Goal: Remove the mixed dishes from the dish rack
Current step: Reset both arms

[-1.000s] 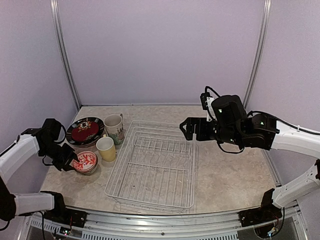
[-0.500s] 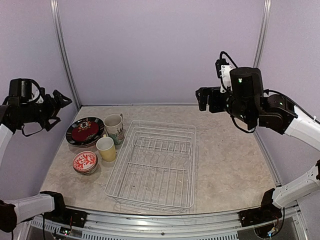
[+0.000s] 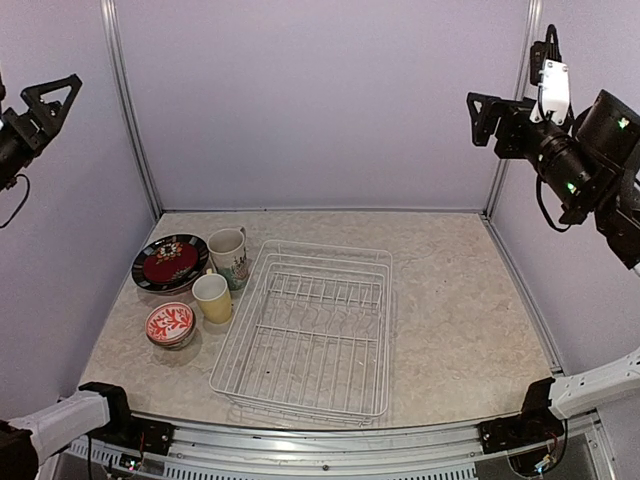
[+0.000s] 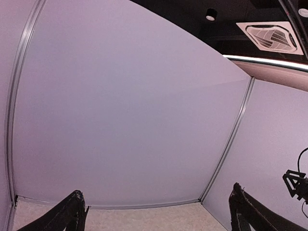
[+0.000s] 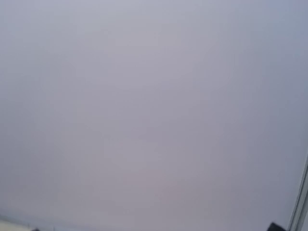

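Observation:
The white wire dish rack (image 3: 310,330) stands in the middle of the table with nothing in it. Left of it on the table are a dark-rimmed red floral plate (image 3: 170,262), a tall white patterned mug (image 3: 229,256), a yellow cup (image 3: 213,297) and a red-and-white bowl (image 3: 170,324). My left gripper (image 3: 48,102) is raised high at the far left, open and empty; in the left wrist view its fingers (image 4: 72,214) stand wide apart against the wall. My right gripper (image 3: 488,120) hangs high at the upper right, open, holding nothing.
Lilac walls with metal corner posts (image 3: 130,120) close in the table on three sides. The right wrist view shows only blank wall. The marbled tabletop (image 3: 460,310) stretches right of the rack.
The left gripper let go of the red-and-white bowl, opened and rose to the upper left. The right arm lifted from over the rack's far corner to the upper right.

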